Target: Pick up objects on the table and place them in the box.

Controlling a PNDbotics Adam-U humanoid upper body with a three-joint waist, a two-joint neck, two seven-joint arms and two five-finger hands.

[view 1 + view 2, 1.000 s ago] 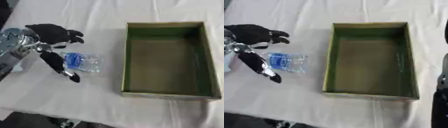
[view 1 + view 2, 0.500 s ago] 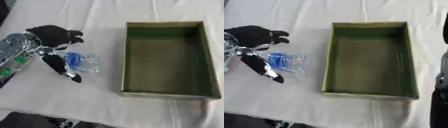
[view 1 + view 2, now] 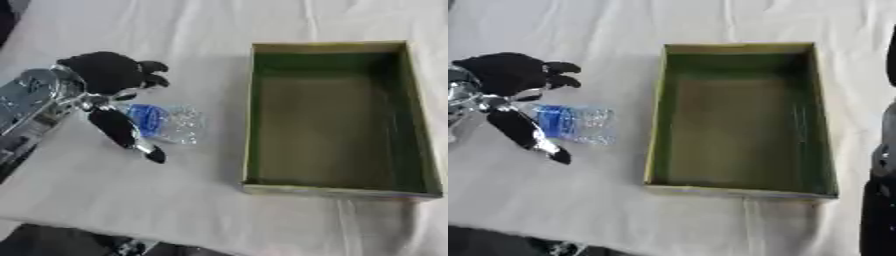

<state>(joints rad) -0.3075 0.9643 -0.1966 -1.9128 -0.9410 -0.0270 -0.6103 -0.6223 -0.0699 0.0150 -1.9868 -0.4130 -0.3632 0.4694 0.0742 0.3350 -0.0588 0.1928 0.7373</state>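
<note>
While the left hand [image 3: 105, 75] sits at the table's left side with fingers and thumb spread apart, nothing is gripped: the clear plastic bottle [image 3: 164, 123] with a blue label lies on its side on the white cloth [image 3: 131, 200], in the gap between the curled upper fingers and the thumb [image 3: 122, 131] stretched along its near side. The bottle is left of the green open box [image 3: 262, 110], apart from its wall. Right arm shows only as a dark edge at the right-eye view's right border; hand state there: cannot tell.
</note>
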